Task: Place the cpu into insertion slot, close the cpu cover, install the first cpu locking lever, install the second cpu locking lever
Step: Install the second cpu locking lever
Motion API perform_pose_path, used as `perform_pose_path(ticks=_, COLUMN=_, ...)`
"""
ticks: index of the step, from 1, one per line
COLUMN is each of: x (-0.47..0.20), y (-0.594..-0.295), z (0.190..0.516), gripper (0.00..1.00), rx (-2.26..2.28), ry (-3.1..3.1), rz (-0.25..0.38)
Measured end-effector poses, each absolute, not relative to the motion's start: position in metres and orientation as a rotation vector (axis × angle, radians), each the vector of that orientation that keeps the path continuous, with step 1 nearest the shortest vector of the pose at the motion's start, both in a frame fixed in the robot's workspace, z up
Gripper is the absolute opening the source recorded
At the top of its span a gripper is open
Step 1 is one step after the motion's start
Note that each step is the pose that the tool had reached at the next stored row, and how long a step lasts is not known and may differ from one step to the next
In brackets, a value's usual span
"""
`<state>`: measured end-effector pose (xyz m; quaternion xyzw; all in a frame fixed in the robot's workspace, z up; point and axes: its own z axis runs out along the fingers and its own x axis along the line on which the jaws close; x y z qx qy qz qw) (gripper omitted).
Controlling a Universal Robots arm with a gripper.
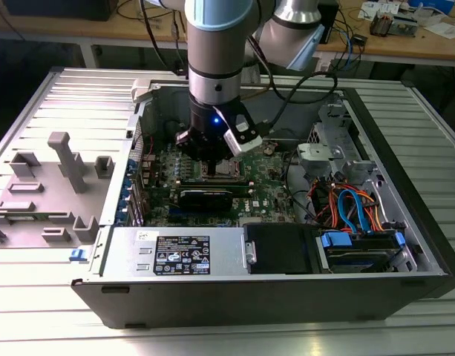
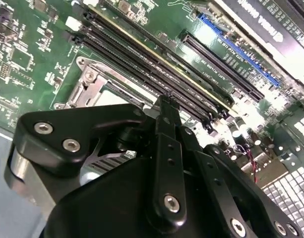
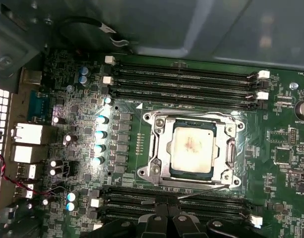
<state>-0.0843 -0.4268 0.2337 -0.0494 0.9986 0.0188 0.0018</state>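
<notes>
Now cpu (image 3: 192,148) seated under closed cpu cover (image 3: 159,148), end effector (image 3: 166,218) just beside, fingers together, empty.

memory slots (image 3: 184,82) flank insertion slot (image 3: 191,148) both sides | above: open

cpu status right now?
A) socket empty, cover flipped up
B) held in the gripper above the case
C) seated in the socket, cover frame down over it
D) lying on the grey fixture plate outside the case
C: in the first wrist view the cpu sits in the insertion slot with the cpu cover lying flat around it, its square window framing the chip's metal top.
</notes>
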Motion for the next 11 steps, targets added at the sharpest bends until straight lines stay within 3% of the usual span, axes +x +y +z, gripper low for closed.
perform_pose_path(ticks=1, x=-0.094, y=-0.4306, z=0.2184, gripper=0.11, rx=-0.181, ry=3.131, rz=0.091)
perform_pose_path(ticks=11, x=-0.0943, y=-0.4306, z=0.2184, gripper=0.11, rx=-0.182, ry=3.131, rz=0.091)
